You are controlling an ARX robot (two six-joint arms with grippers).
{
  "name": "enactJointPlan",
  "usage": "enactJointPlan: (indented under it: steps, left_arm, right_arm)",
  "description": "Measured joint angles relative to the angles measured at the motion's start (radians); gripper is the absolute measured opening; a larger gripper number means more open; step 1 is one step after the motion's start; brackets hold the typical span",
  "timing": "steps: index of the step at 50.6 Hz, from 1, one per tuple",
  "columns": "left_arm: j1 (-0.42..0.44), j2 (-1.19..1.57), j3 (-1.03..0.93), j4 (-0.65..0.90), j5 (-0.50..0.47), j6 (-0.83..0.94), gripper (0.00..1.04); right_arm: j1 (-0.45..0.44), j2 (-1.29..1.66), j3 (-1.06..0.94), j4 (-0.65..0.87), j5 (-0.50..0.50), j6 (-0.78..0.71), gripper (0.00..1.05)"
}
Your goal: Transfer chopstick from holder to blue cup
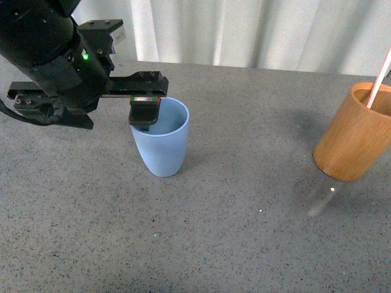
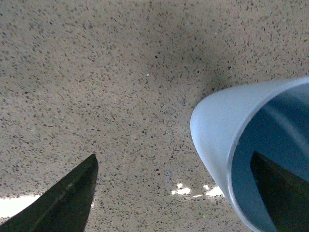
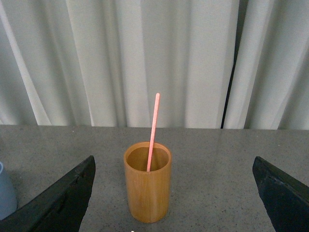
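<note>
The blue cup [image 1: 162,139] stands upright left of the table's middle. My left gripper [image 1: 125,107] hangs open at its left rim. In the left wrist view one finger [image 2: 280,191] is inside the blue cup [image 2: 217,128] and the other is outside, holding nothing. The wooden holder [image 1: 354,131] stands at the right edge with one pink chopstick [image 1: 380,76] leaning in it. In the right wrist view my right gripper [image 3: 174,162] is open and short of the holder [image 3: 147,188]. The chopstick [image 3: 153,128] rises well above the holder's rim. The right arm is out of the front view.
Grey speckled tabletop [image 1: 244,232] spreads between the cup and the holder. White curtains [image 1: 256,30] hang behind the far table edge. In the right wrist view a sliver of the blue cup [image 3: 4,193] shows at the edge.
</note>
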Motion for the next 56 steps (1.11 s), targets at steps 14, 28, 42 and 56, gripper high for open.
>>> enactJointPlan:
  steps: [14, 28, 42, 56]
  left_arm:
    - [0.041, -0.042, 0.008, 0.011, -0.021, 0.016, 0.98]
    - [0.197, -0.327, -0.24, 0.644, -0.32, 0.02, 0.98]
    - [0.2, -0.328, -0.263, 0.68, -0.316, 0.025, 0.98]
    - [0.203, -0.328, -0.266, 0.687, -0.307, 0.036, 0.98]
  right_arm:
    - [0.0, 0.0, 0.0, 0.0, 0.0, 0.0, 0.95]
    - [0.0, 0.0, 0.0, 0.0, 0.0, 0.0, 0.95]
    - [0.0, 0.0, 0.0, 0.0, 0.0, 0.0, 0.95]
    - [0.0, 0.0, 0.0, 0.0, 0.0, 0.0, 0.95]
